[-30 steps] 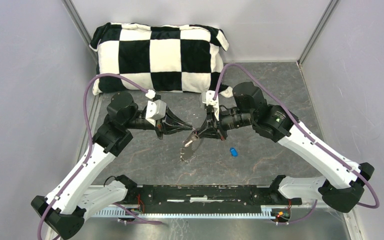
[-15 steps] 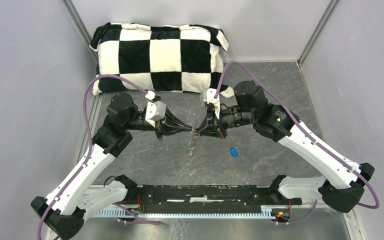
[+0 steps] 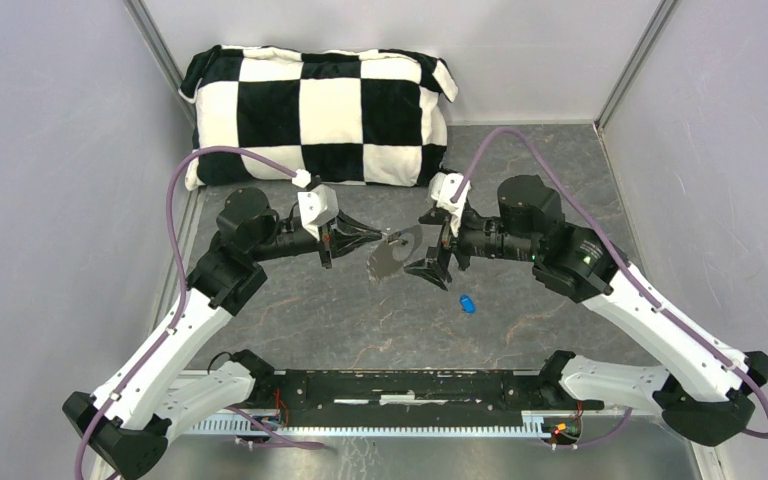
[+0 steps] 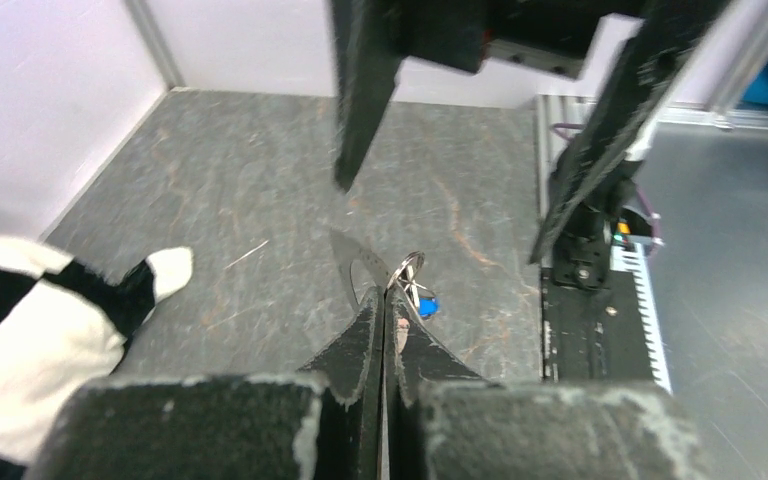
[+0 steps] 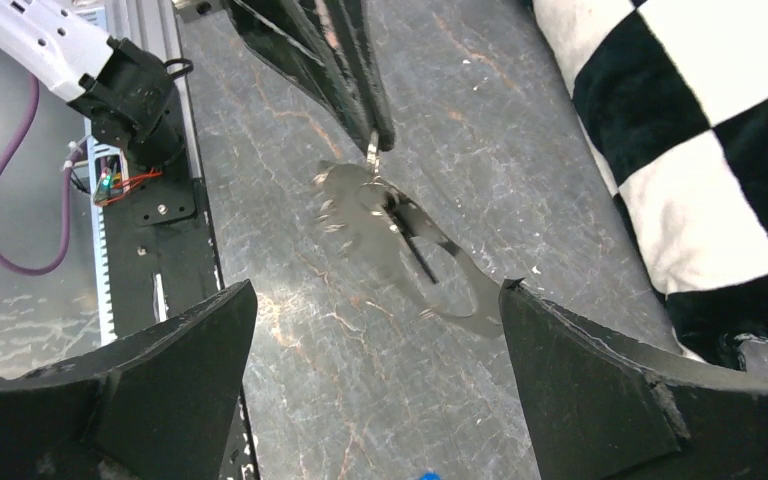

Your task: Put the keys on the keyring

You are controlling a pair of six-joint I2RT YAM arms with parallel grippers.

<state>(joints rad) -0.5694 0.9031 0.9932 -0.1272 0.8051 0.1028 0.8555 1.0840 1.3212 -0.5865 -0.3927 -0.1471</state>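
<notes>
My left gripper (image 3: 378, 236) (image 4: 385, 300) is shut on the keyring (image 3: 396, 257) (image 5: 405, 245), a silvery loop that hangs from its tips above the table and is blurred by swinging. A dark streak inside the blur could be the black-headed key; I cannot tell. The blue-headed key (image 3: 467, 303) (image 4: 425, 305) lies loose on the table, below and to the right of the ring. My right gripper (image 3: 426, 246) (image 5: 375, 290) stands wide open just right of the ring, facing the left gripper, with nothing between its fingers.
A black-and-white checkered pillow (image 3: 320, 115) lies against the back wall, close behind both grippers. Grey walls close in the left and right sides. The black base rail (image 3: 410, 390) runs along the near edge.
My right gripper has opened wide and drawn back to the right, off the ring. The keyring now swings from the left gripper alone. The left gripper has stayed at about the same height.
</notes>
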